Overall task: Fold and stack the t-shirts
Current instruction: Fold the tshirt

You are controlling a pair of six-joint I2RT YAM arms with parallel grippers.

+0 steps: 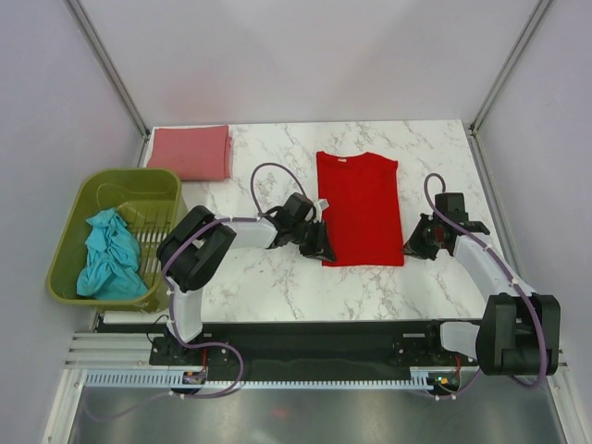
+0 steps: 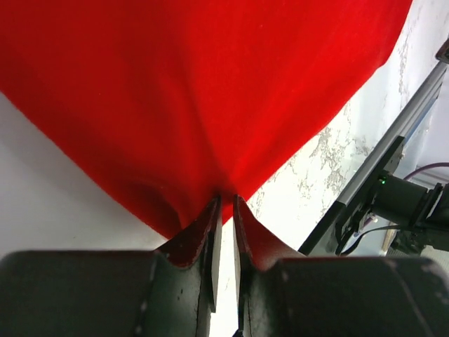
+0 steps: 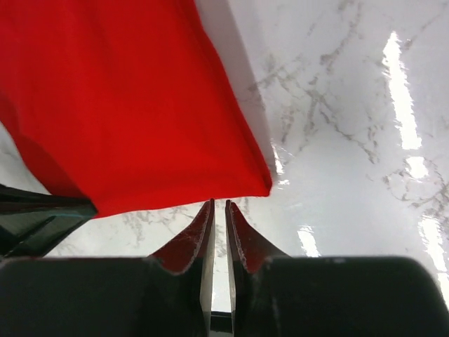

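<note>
Red t-shirt (image 1: 361, 208) lies flat on the white marble counter (image 1: 277, 277), approx centre in top view. It's folded lengthwise into a tall rectangle, neck label (image 1: 343, 159) at the 12 o'clock end, hem at 6 o'clock.

L gripper (image 1: 324, 250) sits at the shirt's 7 o'clock corner, its arm coming in from 9 o'clock. L wrist view: fingers (image 2: 203, 235) pressed nearly together, pinching red cloth. The fabric puckers into folds that run down to the tips.

R gripper (image 1: 412, 247) is at the shirt's 5 o'clock corner, just beside the edge. R wrist view: fingers parted by a thin slit, nothing between them. Tips sit just short of the hem, and that corner lies flat on the counter. Whether the tips touch the cloth: can't tell.

Pink t-shirt (image 1: 190, 153) is at 10 o'clock from the red one, folded into a neat rectangle in the counter's far-left corner, well apart from both grippers.

Teal t-shirt (image 1: 109, 259) is crumpled and unfolded inside the olive-green basket (image 1: 63, 250). The basket sits at 9 o'clock, overlapping the counter's left edge, just beside the L arm's elbow. The teal cloth is bunched toward the basket's 7 o'clock part, and the slatted basket floor shows at 3 o'clock of it.
</note>
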